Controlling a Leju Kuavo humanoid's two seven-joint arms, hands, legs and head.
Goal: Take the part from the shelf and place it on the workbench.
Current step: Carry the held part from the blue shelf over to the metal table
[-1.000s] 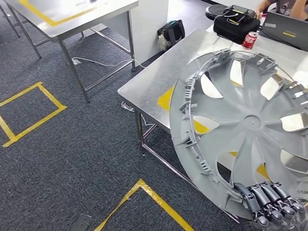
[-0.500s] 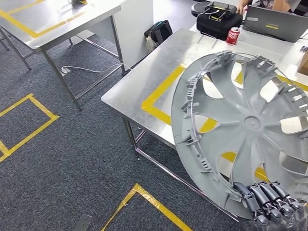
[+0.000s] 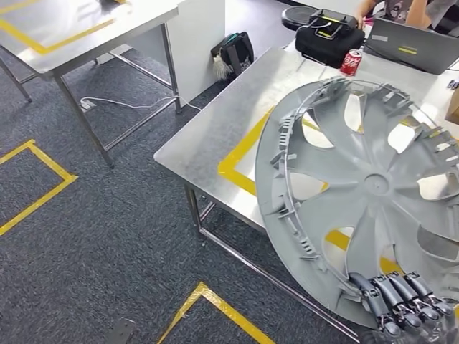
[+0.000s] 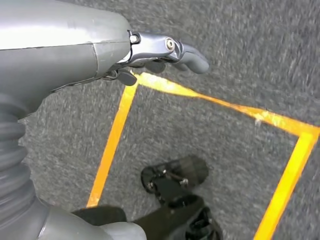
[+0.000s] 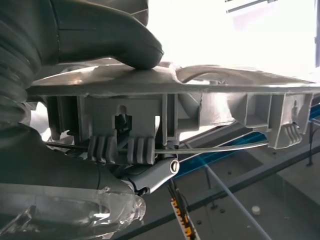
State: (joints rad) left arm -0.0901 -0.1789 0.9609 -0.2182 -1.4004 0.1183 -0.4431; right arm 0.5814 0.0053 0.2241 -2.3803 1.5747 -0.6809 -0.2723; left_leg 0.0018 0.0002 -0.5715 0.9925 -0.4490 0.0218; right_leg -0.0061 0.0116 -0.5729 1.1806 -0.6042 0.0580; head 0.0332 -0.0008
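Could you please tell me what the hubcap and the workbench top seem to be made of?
Hubcap: probably moulded plastic, matt grey, judging by its thin ribs and clip tabs along the rim. Workbench top: looks like brushed stainless steel, given its dull sheen and soft reflections.

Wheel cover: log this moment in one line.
right hand: grips wheel cover rim | cover: over workbench, not placed | left hand: hangs empty

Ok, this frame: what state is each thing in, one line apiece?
Wheel cover: held up, tilted over the workbench edge, not set down.
Right hand: grips the cover's lower rim.
Left hand: holds nothing, fingers extended above the floor.
Workbench: yellow tape outline, near corner bare.
Soda can: upright.
Laptop: open.
Black bag: resting on the workbench.
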